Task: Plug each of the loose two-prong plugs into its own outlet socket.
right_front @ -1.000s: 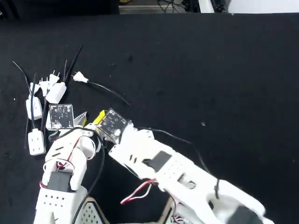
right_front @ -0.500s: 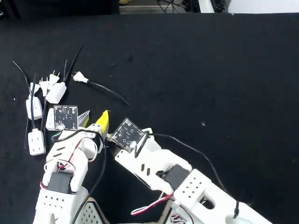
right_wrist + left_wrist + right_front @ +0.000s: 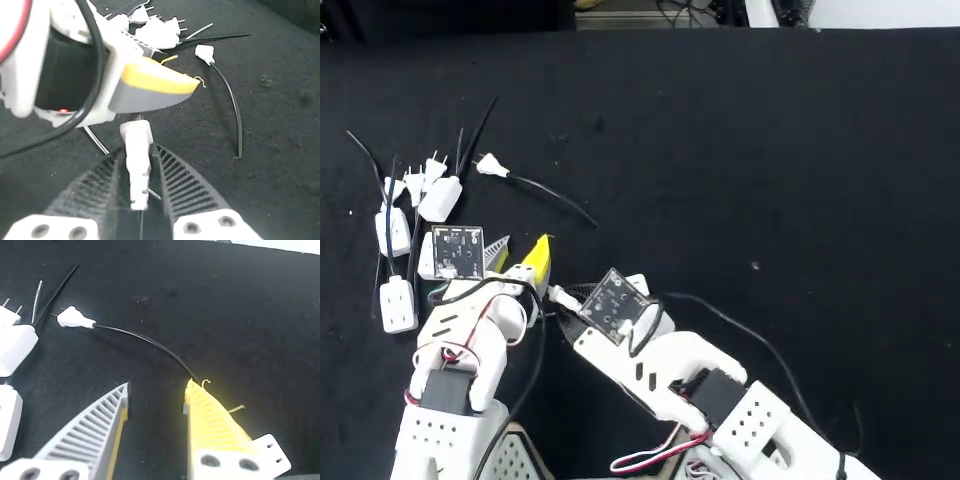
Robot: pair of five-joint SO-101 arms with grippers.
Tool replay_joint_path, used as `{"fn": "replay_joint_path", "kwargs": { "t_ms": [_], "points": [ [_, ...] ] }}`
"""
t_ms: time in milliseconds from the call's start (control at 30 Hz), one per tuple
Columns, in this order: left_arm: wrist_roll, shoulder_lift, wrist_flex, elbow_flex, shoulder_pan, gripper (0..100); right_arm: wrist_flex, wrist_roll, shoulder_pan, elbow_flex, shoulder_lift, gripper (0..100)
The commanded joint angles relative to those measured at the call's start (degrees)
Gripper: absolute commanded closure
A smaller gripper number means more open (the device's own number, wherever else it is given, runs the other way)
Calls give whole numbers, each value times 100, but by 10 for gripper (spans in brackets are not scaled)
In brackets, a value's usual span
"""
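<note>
Since the right gripper (image 3: 137,150) is clamped on a white connector piece (image 3: 136,137), held lengthwise between its fingers with the front end poking out toward the left gripper (image 3: 157,385), that piece's heading is what matters. Its end sits just beside the left gripper's yellow finger (image 3: 207,420), on the right-near side. Two short dark marks show on it, can't tell if slots or prongs. Left gripper is partly open, nothing in it. The outlet sockets (image 3: 398,305) lie in the white cluster at table left, so left of the held piece with the left arm in between. My read: the right arm needs a way around. The loose two-prong plug (image 3: 74,319) lies far-left of the open left gripper, prongs toward the left. Its black cord (image 3: 145,342) trails right and near to just off the yellow fingertip. Left arm is nearer to it.
</note>
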Motion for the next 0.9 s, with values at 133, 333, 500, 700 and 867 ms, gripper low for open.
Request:
{"fn": "replay_joint_path", "kwargs": {
  "t_ms": [133,333,500,700,867],
  "points": [
    [-70,18,26,66,127,816,-79,-580,-18,-154,-382,987],
    [-70,26,26,136,136,816,-88,-580,79,-163,-391,987],
    [-70,35,26,145,136,816,-88,-607,325,-207,-391,987],
    [-79,62,79,101,136,815,-88,-580,325,-207,-391,987],
    [-316,633,53,-110,215,816,-88,-607,343,-198,-391,988]
  ]
}}
